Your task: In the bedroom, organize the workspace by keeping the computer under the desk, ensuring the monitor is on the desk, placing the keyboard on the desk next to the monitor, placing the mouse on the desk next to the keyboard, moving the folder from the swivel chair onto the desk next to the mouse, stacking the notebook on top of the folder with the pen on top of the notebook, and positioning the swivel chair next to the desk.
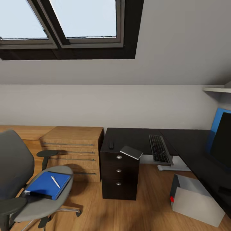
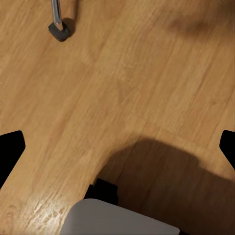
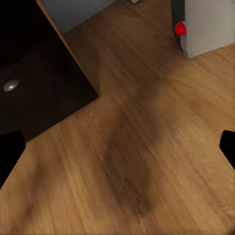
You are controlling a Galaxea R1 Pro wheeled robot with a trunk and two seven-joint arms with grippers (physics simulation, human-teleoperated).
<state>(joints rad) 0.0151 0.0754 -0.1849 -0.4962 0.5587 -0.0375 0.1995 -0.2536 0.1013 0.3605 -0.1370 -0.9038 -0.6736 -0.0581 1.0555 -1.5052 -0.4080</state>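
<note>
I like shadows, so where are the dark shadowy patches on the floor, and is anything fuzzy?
Left wrist view: a big dark shadow on the wood floor near a pale grey shape. Right wrist view: a soft smeary shadow, blurry floorboards. Head view: sharp; the swivel chair shadows the dresser.

No readable text, label or number shows anywhere.

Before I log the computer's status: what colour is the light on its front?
Red, on the light grey computer; the light shows best in the right wrist view.

Open floor (image 1: 144,211) between swivel chair (image 1: 19,179) and computer (image 1: 195,202).
</note>
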